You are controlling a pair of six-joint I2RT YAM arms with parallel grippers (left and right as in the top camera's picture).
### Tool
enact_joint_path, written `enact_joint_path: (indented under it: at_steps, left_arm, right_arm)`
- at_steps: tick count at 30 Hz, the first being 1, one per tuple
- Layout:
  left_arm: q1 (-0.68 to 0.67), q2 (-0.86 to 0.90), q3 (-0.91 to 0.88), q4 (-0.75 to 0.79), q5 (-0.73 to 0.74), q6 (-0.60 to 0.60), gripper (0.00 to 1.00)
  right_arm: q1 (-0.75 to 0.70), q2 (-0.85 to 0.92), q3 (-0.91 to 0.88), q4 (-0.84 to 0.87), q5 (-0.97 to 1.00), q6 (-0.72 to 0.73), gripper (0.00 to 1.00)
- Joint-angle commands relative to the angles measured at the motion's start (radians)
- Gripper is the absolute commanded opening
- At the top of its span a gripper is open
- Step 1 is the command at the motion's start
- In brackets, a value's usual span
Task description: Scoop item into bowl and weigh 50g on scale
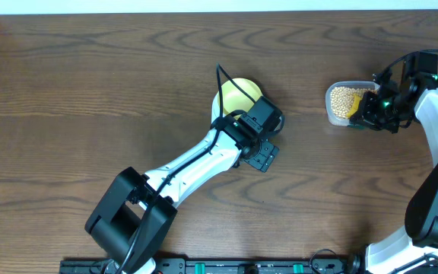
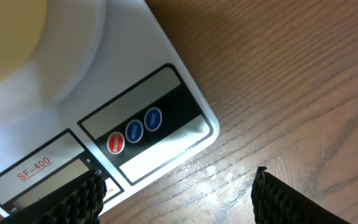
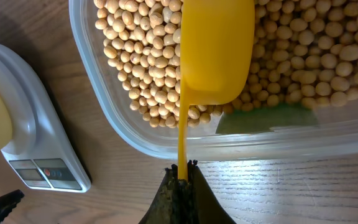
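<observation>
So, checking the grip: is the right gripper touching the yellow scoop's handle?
Touching. In the right wrist view the right gripper is shut on the yellow scoop, its handle pinched between the fingertips.

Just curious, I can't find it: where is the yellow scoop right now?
Right wrist view: the yellow scoop lies over the beans inside the clear tub, its handle pinched in the right arm's fingers.

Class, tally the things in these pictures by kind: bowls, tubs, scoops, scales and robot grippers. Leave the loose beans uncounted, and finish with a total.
bowl: 1
tub: 1
scoop: 1
scale: 1
grippers: 2, the left gripper and the right gripper
total: 6
</observation>
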Motion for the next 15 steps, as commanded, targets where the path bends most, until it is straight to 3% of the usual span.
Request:
enact_joint_path:
  at_steps: [1,15]
  left_arm:
    - [0.002,-0.01,-0.002,-0.016,-0.01,-0.023,0.78]
    - [0.002,-0.01,-0.002,-0.024,-0.009,-0.059,0.78]
  right_arm:
    - [-0.004,0.014,0.011,0.001,-0.021,-0.017,0.01]
    - [-0.004,0.014,0.011,0.011,-0.021,-0.016,0.01]
